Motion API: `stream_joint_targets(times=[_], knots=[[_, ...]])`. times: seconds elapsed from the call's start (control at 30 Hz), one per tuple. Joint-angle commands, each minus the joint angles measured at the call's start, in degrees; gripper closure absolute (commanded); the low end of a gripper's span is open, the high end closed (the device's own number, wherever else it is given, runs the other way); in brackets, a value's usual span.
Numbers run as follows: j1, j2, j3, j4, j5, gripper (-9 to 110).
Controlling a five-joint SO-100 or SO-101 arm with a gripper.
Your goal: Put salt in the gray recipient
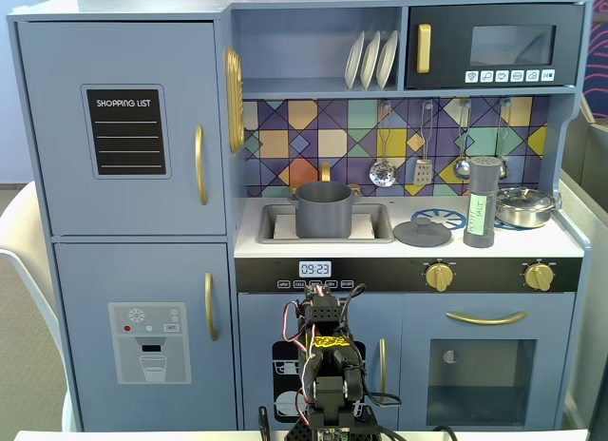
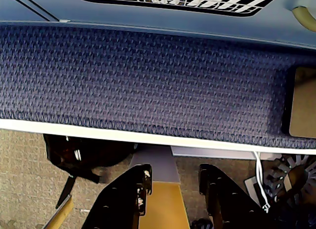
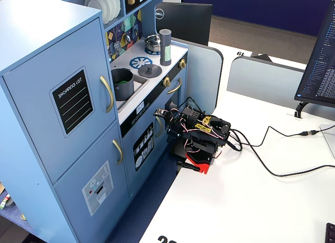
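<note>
Salt (image 1: 482, 202) upright on counter (image 1: 570, 243) right side, beside steel pan (image 1: 524, 206); gray recipient (image 1: 324, 209) in sink (image 1: 275, 224); pincer (image 2: 173, 182) released, empty, arm folded low

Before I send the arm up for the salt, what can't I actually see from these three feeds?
- Inside of the gray pot: the front fixed view shows only its wall; the side fixed view glimpses something green.
- Salt shaker label: too small to read.
- End effector: all but the fingers cut off by the wrist view's bottom edge.
</note>
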Motion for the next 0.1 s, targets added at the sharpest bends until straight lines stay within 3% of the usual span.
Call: stream_joint_targets(times=[0.0, 0.07], knots=[[0.18, 0.35, -0.35, 0.26, 0.53, 97], [0.18, 0.35, -0.35, 0.26, 0.53, 97]])
